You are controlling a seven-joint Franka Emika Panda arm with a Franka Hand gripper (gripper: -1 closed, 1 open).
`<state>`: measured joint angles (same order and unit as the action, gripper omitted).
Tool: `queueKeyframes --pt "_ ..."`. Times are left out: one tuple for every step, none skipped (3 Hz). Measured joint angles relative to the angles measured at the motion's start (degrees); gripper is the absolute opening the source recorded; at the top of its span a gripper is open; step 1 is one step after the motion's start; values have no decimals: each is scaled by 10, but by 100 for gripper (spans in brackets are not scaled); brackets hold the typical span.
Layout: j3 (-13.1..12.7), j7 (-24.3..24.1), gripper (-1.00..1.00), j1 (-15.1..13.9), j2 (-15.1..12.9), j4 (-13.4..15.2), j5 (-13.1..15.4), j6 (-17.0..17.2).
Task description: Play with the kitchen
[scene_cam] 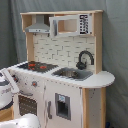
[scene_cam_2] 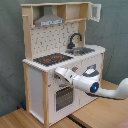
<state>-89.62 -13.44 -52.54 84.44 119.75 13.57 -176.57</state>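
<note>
The kitchen [scene_cam: 65,95] is a tall white and light-wood toy. It has a black stove with red burners [scene_cam: 35,65], a black faucet [scene_cam: 85,57] over a sink [scene_cam: 72,74], a grey hood [scene_cam: 39,26] and an oven door [scene_cam: 27,105]. In the second exterior view the kitchen [scene_cam_2: 37,85] stands on the left. My white arm reaches in from the second exterior view's right. My gripper [scene_cam_2: 58,73] is at the front panel just under the stove [scene_cam_2: 50,59], above the oven door [scene_cam_2: 62,97]. In the first exterior view only part of the arm [scene_cam: 6,87] shows at the left edge.
A grey curtain [scene_cam: 117,50] hangs behind the kitchen. The toy stands on a wooden floor or tabletop [scene_cam_2: 100,112]. An upper cupboard door [scene_cam_2: 94,11] stands open at the top right. A white rounded object [scene_cam: 22,121] lies low in the first exterior view.
</note>
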Motion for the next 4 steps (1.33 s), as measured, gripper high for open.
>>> queueKeyframes --pt "0 62 -100 0 0 0 0 -1" --pt "1 128 -100 0 0 0 0 -2" --pt "1 190 -100 0 -1 0 0 -3" --pt "1 252 -100 0 -1 0 0 -4"
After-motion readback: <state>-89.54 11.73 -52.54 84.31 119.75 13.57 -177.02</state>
